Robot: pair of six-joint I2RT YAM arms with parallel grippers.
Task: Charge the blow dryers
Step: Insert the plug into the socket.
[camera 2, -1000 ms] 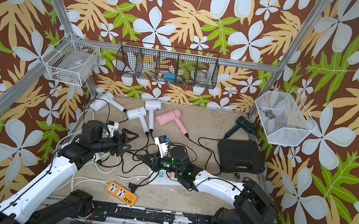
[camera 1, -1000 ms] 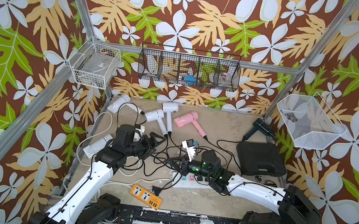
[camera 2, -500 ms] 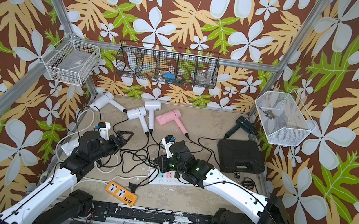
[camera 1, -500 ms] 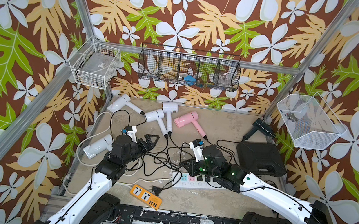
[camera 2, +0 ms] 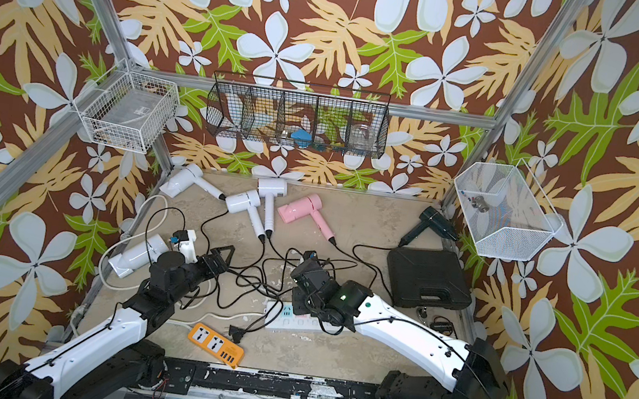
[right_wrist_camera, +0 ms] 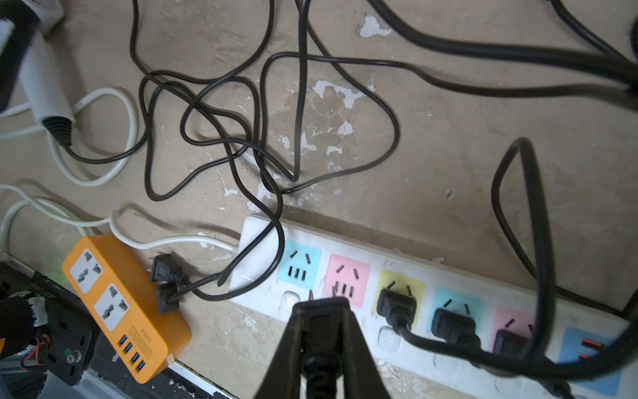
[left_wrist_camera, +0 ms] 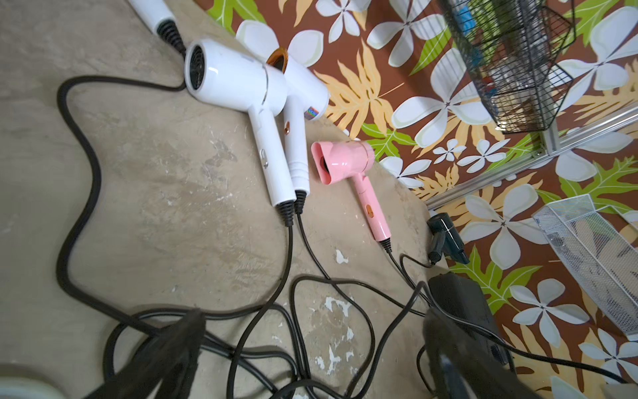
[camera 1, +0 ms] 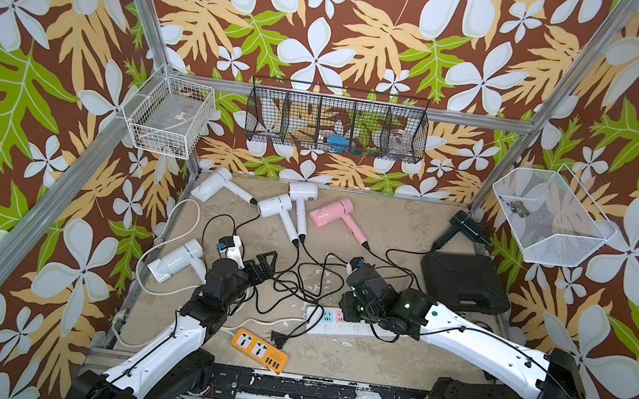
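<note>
On the worktop (camera 1: 390,218), a white power strip (right_wrist_camera: 345,248) was laid near the front edge and most blow dryers (camera 1: 275,206) along the far edge. The left gripper (left_wrist_camera: 312,312) was held spread wide, empty; the right gripper (right_wrist_camera: 321,305) was pinched on a plug (right_wrist_camera: 319,328) over the strip.

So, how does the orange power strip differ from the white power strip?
The orange power strip is short, with two sockets and a row of small blue ports; the white power strip is long, with a line of pastel sockets. The orange one has nothing plugged in; the white one holds three black plugs. Both lie flat on the table near its front edge.
</note>
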